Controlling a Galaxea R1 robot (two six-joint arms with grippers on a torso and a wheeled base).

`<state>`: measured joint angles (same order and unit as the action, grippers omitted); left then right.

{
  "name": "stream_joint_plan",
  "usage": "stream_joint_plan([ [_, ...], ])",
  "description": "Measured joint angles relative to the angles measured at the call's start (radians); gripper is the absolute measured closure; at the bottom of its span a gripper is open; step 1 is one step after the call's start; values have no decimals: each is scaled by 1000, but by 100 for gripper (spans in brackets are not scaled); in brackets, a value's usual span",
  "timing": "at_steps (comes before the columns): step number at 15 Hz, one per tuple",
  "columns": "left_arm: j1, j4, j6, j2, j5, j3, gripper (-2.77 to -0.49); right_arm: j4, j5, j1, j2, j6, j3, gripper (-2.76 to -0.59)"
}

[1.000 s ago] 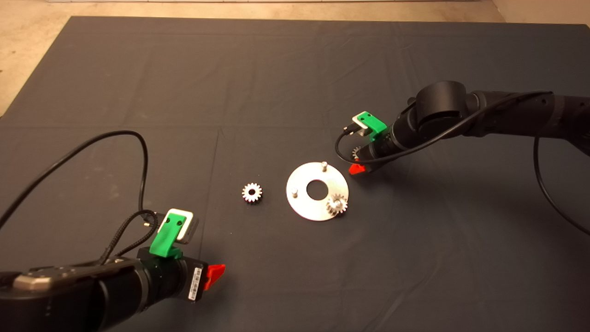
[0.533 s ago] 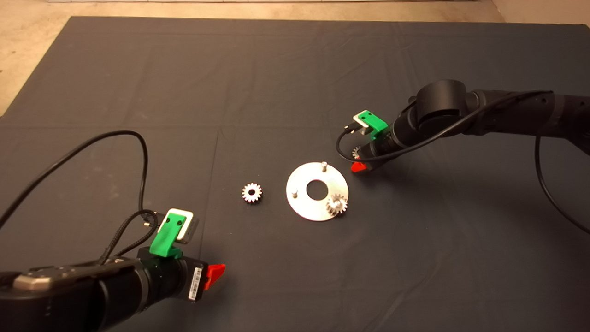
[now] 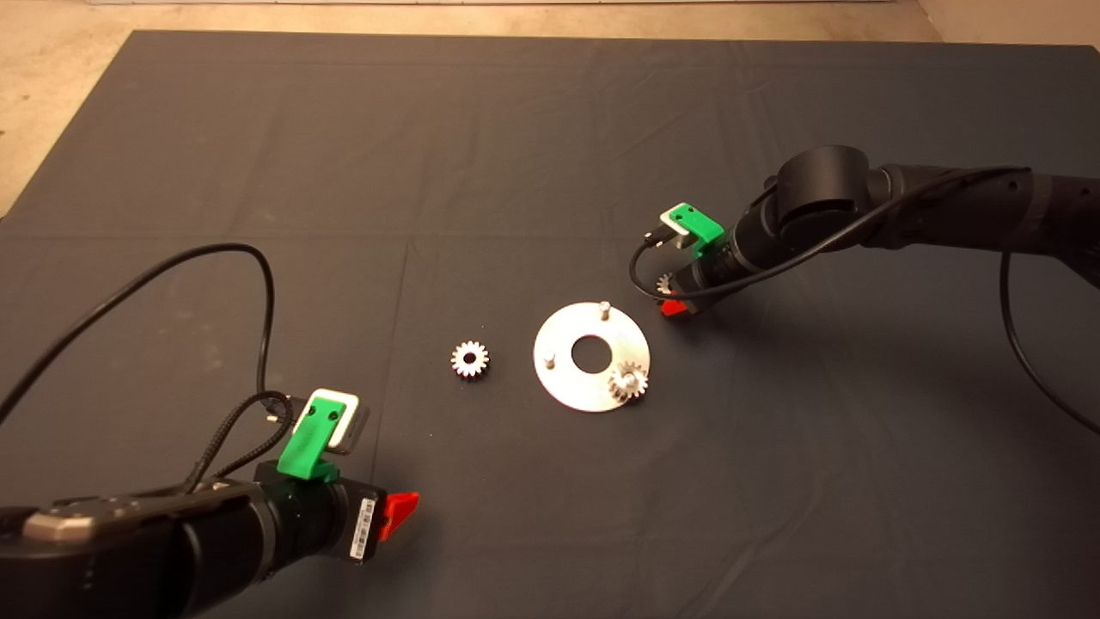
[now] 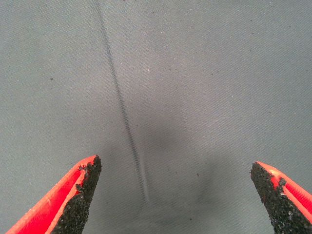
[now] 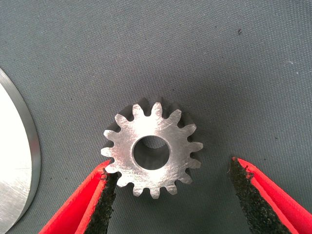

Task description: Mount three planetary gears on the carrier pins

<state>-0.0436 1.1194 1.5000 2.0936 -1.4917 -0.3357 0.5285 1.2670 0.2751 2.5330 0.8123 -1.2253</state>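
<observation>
So the count right now: one planetary gear (image 3: 628, 382) is already sitting on the near-right carrier pin of the silver carrier disc (image 3: 567, 383), and that looks properly seated from above. The other two pins are bare, the far pin (image 3: 605, 307) and the left pin (image 3: 550, 360). So I'd call it one done, two to go.

The second gear (image 5: 152, 149) is lying flat on the dark mat (image 3: 516, 155), just off the far-right edge of the disc. The right gripper (image 5: 170, 192) is down over it with its fingers spread on either side. In the wrist view the left pad looks to be touching or nearly touching the teeth, while the other pad is clearly apart from the gear, so it isn't holding anything yet. My guess is it's about to pinch it, then needs to lift it and drop the bore over the far pin, which is the closest free one.

The third gear (image 3: 470, 358) is flat on the mat to the left of the disc, near it but not touching, and nobody's on it.

The left gripper (image 4: 175, 195) is parked at the near-left of the mat, fingers wide apart and empty, with only mat showing between them.

Containers: there aren't any here, no tray or bin. The disc is the only thing holding anything, and it carries just that one gear.
</observation>
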Motion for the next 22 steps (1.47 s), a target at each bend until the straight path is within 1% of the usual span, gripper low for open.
stream_joint_plan([
  [1,0,0,0,0,0,0,-222,0,0,0,2,0,0,-159],
  [2,0,0,0,0,0,0,-222,0,-3,0,6,0,-3,-156],
  [4,0,0,0,-4,0,0,-222,0,-5,0,19,0,-9,-156],
  [6,0,0,0,-18,11,0,-222,0,-10,0,32,-1,-21,-156],
  [7,0,0,0,-28,23,0,-222,0,-19,0,35,-1,-28,-156],
  [8,0,0,1,-39,37,0,-222,0,-23,0,36,-1,-32,-150],
  [9,0,0,1,-48,46,0,-222,0,-24,0,36,-1,-34,-143],
  [11,0,0,1,-56,53,0,-222,0,-26,1,36,-1,-35,-141],
  [13,0,0,1,-56,53,0,-222,0,-26,3,36,-3,-35,-126],
  [15,0,0,1,-56,54,0,-222,-1,-26,3,36,-4,-35,-119],
  [19,0,0,1,-51,54,0,-222,-1,-25,5,36,-4,-35,-115],
  [22,0,0,1,-30,53,0,-222,-1,-25,5,36,-4,-35,-110],
])
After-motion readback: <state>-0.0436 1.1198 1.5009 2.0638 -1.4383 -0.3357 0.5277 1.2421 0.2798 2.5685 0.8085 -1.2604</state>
